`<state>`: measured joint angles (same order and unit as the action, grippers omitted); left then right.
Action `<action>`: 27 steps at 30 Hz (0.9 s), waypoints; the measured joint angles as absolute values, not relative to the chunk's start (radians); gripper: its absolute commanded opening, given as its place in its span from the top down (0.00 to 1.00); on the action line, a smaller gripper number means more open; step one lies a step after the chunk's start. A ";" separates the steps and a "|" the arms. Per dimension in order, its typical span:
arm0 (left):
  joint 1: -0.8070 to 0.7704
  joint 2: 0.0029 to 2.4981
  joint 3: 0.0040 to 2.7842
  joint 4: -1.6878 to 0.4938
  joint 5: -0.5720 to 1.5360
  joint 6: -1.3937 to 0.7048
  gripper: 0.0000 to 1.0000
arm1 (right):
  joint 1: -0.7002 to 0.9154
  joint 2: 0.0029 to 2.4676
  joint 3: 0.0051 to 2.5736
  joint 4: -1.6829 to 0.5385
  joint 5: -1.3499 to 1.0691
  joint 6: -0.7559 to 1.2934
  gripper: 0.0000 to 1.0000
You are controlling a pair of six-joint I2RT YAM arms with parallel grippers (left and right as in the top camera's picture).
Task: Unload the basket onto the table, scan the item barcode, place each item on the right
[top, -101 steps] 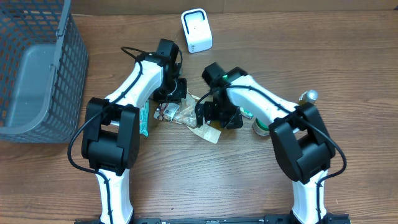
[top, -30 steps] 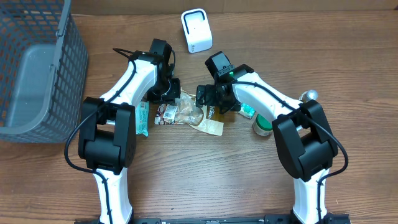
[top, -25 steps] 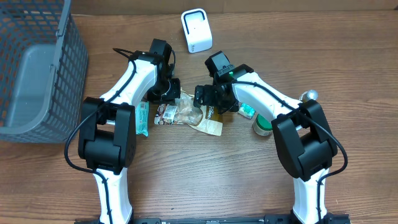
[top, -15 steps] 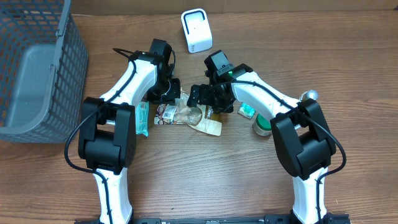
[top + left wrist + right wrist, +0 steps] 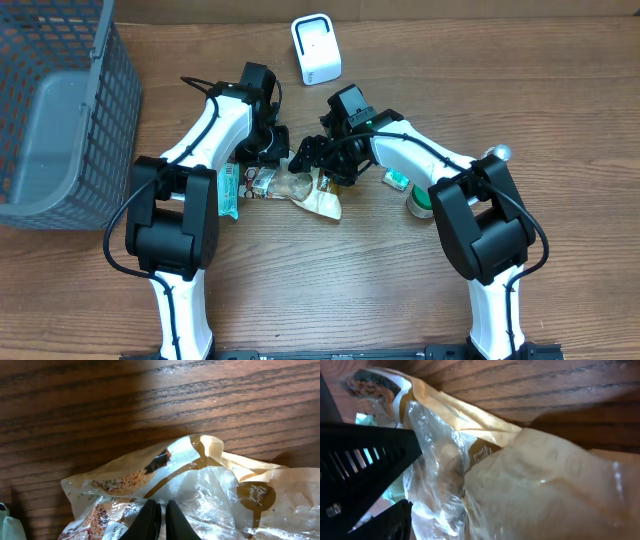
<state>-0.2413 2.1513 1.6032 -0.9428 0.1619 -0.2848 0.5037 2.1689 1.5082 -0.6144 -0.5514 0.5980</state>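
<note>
A crinkled clear and tan snack bag [image 5: 303, 187] lies on the wooden table between the two arms; a white barcode label shows on it. The white scanner [image 5: 315, 48] stands at the back. My left gripper [image 5: 268, 157] is at the bag's left end, its thin black fingers [image 5: 150, 521] shut together on the clear film [image 5: 210, 485]. My right gripper [image 5: 312, 156] reaches in from the right and stands open over the bag's upper edge. In the right wrist view one black finger [image 5: 367, 457] is at the left and the bag [image 5: 540, 485] fills the rest.
A grey mesh basket [image 5: 60, 110] stands at the far left. A green packet [image 5: 231, 190] lies under the left arm. By the right arm lie a small green item [image 5: 397, 180], a tape roll [image 5: 418, 206] and a metal knob [image 5: 498, 153].
My right gripper has swung left onto the bag and its fingers have narrowed. The bag has bunched and shifted slightly left. The left arm has held still.
</note>
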 measured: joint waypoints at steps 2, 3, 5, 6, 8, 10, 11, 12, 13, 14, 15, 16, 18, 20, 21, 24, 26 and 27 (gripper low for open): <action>-0.241 2.151 1.603 -0.943 0.160 -0.285 0.91 | 0.503 2.170 1.504 -0.604 -0.560 0.625 0.27; -0.241 2.151 1.603 -0.943 0.160 -0.285 0.91 | 0.503 2.170 1.503 -0.601 -0.562 0.632 0.27; -0.241 2.151 1.603 -0.943 0.160 -0.285 0.91 | 0.502 2.171 1.502 -0.591 -0.567 0.654 0.30; -0.241 2.151 1.603 -0.943 0.160 -0.285 0.91 | 0.501 2.172 1.502 -0.587 -0.569 0.663 0.31; -0.241 2.151 1.603 -0.942 0.159 -0.285 0.91 | 0.499 2.173 1.502 -0.576 -0.572 0.682 0.34; -0.241 2.151 1.603 -0.942 0.160 -0.285 0.91 | 0.497 2.176 1.502 -0.568 -0.572 0.695 0.35; -0.241 2.151 1.603 -0.942 0.159 -0.285 0.91 | 0.497 2.178 1.502 -0.568 -0.572 0.702 0.37; -0.241 2.151 1.603 -0.943 0.159 -0.285 0.91 | 0.497 2.180 1.502 -0.567 -0.572 0.708 0.38; -0.241 2.151 1.603 -0.942 0.160 -0.285 0.91 | 0.497 2.181 1.502 -0.561 -0.573 0.714 0.40; -0.241 2.151 1.603 -0.942 0.160 -0.285 0.91 | 0.497 2.182 1.502 -0.555 -0.572 0.722 0.40; -0.241 2.151 1.603 -0.942 0.159 -0.285 0.91 | 0.497 2.182 1.502 -0.552 -0.572 0.731 0.41; -0.241 2.151 1.603 -0.942 0.159 -0.285 0.91 | 0.497 2.182 1.501 -0.545 -0.572 0.737 0.42; -0.241 2.151 1.603 -0.942 0.159 -0.285 0.91 | 0.497 2.182 1.501 -0.535 -0.571 0.746 0.44; -0.241 2.151 1.603 -0.942 0.159 -0.285 0.91 | 0.497 2.182 1.501 -0.533 -0.569 0.752 0.47; -0.241 2.151 1.603 -0.942 0.159 -0.285 0.91 | 0.497 2.182 1.501 -0.534 -0.566 0.754 0.49; -0.241 2.151 1.603 -0.942 0.159 -0.285 0.90 | 0.497 2.182 1.501 -0.535 -0.551 0.759 0.53; -0.241 2.151 1.603 -0.942 0.159 -0.285 0.91 | 0.497 2.183 1.501 -0.536 -0.544 0.757 0.57; -0.241 2.151 1.603 -0.942 0.159 -0.285 0.91 | 0.497 2.183 1.501 -0.536 -0.542 0.758 0.59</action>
<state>-0.2413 2.1513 1.6032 -0.9421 0.1593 -0.2848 0.4969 2.1834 1.5013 -0.5362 -0.5423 0.7578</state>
